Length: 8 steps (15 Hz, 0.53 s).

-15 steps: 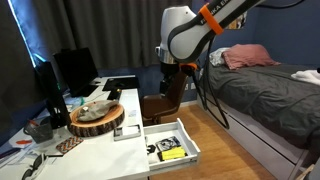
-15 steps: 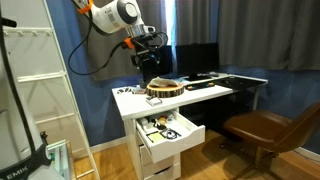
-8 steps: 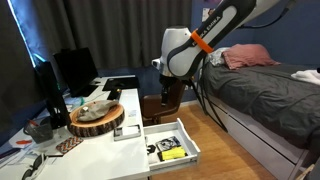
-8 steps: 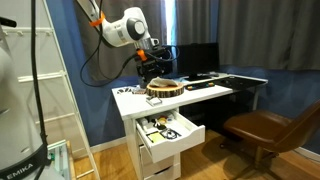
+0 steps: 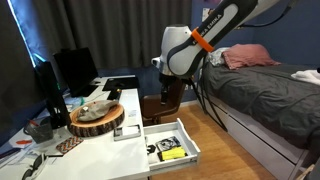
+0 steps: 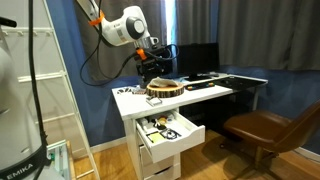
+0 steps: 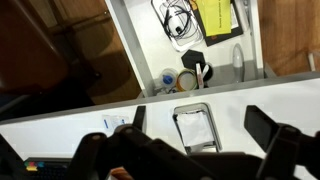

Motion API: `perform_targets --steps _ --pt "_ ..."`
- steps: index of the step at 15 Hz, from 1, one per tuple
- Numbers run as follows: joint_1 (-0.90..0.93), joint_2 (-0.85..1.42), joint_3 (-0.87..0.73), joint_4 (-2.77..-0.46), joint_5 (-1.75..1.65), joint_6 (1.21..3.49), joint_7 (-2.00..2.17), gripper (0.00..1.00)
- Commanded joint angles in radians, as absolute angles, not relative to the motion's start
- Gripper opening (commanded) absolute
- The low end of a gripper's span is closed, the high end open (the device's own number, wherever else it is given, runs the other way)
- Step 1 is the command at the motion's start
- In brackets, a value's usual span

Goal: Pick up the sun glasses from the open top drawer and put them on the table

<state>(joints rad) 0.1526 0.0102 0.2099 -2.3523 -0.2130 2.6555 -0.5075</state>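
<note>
The top drawer (image 7: pixel 146 35) stands open below the table edge and shows in both exterior views (image 5: pixel 172 140) (image 6: pixel 166 130). In the wrist view a thin black tangle at its far end looks like the sun glasses (image 7: pixel 178 20), lying beside a flat yellow-and-black object (image 7: pixel 215 15). My gripper (image 7: pixel 200 122) is open and empty, high above the white table (image 7: pixel 60 125). A flat clear-framed rectangle (image 7: pixel 195 127) lies on the table between the fingers. The gripper also shows in both exterior views (image 5: pixel 172 88) (image 6: pixel 150 70), hanging over the table (image 5: pixel 102 153) (image 6: pixel 222 92).
A round wooden slab (image 5: pixel 97 118) (image 6: pixel 166 87) sits on the table next to the gripper. Tape rolls (image 7: pixel 185 80) lie in the near end of the drawer. A brown chair (image 6: pixel 260 130) stands beside the desk, monitors (image 5: pixel 70 68) behind it, and a bed (image 5: pixel 270 85) nearby.
The arm swung down and across over the table edge during the first half second. Since then nothing has visibly moved, and the gripper has stayed open.
</note>
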Motion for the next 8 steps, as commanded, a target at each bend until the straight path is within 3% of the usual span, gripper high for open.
perform_targets --steps 1,8 --pt "0.163 0.075 0.202 -2.317 -0.204 2.66 -0.56 1.0" --pt "0.147 0.316 0.219 -2.213 -0.253 2.791 -0.722 1.0"
